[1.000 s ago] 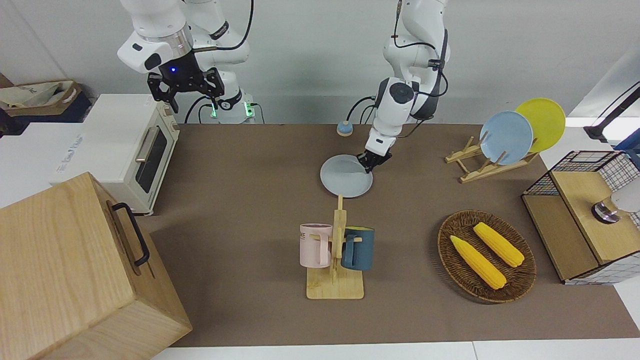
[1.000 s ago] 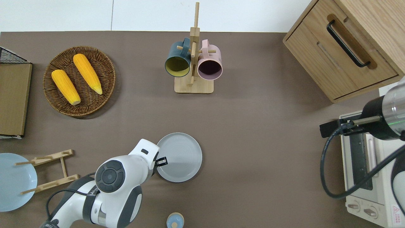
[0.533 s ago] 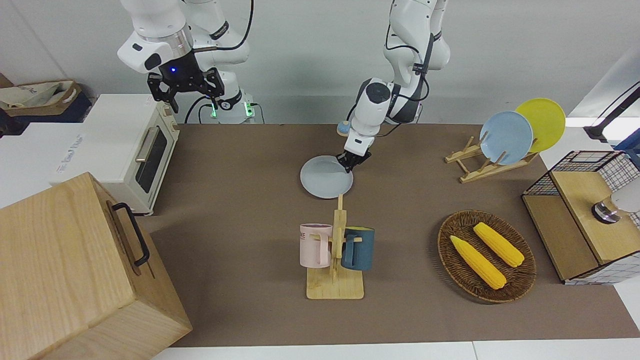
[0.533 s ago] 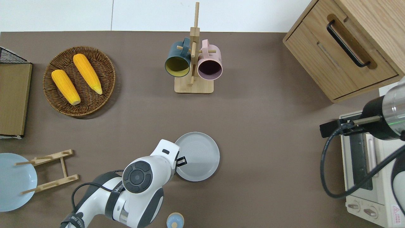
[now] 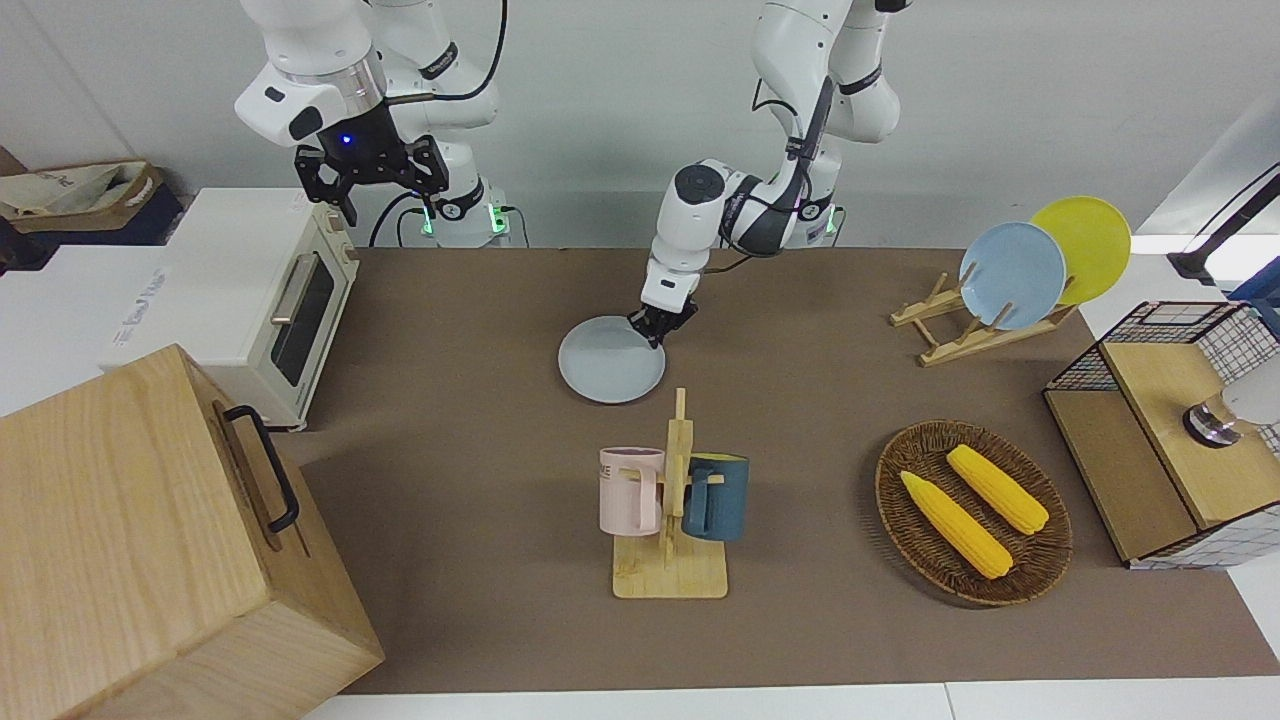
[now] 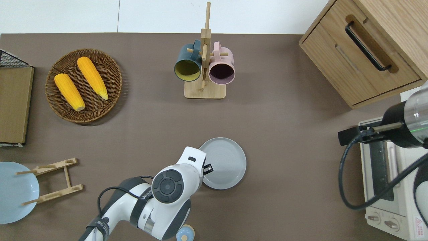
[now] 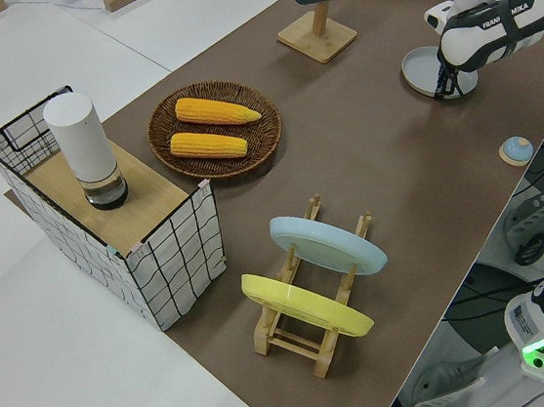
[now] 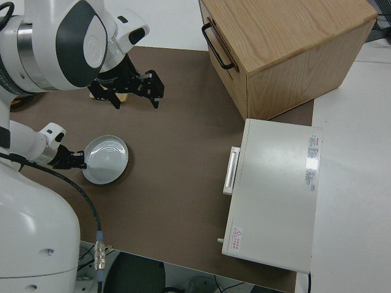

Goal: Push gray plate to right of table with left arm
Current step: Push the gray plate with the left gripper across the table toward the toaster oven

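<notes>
Now the round pale-gray plate (image 6: 223, 163) is touched at its left-arm-end rim by the left arm's black gripper (image 6: 207, 168), its jaws shut; the push runs toward the right arm's end.

The gray plate (image 6: 224, 163) lies flat on the table (image 6: 284, 134), nearer to the robots than the mug rack (image 6: 204, 67); the left gripper (image 6: 207, 168) touches its rim, right arm parked

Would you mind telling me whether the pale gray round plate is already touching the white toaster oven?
No, the pale gray round plate lies mid-table, with bare brown tabletop between it and the white toaster oven.
</notes>
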{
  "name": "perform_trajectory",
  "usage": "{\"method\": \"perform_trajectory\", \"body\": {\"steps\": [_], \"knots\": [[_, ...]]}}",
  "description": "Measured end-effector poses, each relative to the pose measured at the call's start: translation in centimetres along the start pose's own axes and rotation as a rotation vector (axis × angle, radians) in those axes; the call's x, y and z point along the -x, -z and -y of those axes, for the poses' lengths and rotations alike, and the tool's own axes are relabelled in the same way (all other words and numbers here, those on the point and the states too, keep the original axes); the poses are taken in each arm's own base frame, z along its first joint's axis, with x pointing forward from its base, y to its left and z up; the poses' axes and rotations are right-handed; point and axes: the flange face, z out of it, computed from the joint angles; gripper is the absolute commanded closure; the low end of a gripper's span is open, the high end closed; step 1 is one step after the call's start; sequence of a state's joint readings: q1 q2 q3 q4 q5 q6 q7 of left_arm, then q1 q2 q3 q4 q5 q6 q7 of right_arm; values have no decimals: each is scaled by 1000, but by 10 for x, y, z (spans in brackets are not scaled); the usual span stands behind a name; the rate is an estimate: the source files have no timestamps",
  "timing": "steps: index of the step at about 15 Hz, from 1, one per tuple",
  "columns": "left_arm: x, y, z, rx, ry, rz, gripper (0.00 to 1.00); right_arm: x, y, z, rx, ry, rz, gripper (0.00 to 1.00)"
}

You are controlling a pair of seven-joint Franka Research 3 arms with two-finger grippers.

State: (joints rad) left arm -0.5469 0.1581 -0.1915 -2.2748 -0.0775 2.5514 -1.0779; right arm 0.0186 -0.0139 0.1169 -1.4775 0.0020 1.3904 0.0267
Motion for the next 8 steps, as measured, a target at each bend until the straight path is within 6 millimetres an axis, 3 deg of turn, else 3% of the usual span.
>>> {"method": "perform_trajectory", "body": {"steps": [8], "knots": [[34,-13,-80,42,56,-16,1000,0,0,0,0,0,0,17]]}}
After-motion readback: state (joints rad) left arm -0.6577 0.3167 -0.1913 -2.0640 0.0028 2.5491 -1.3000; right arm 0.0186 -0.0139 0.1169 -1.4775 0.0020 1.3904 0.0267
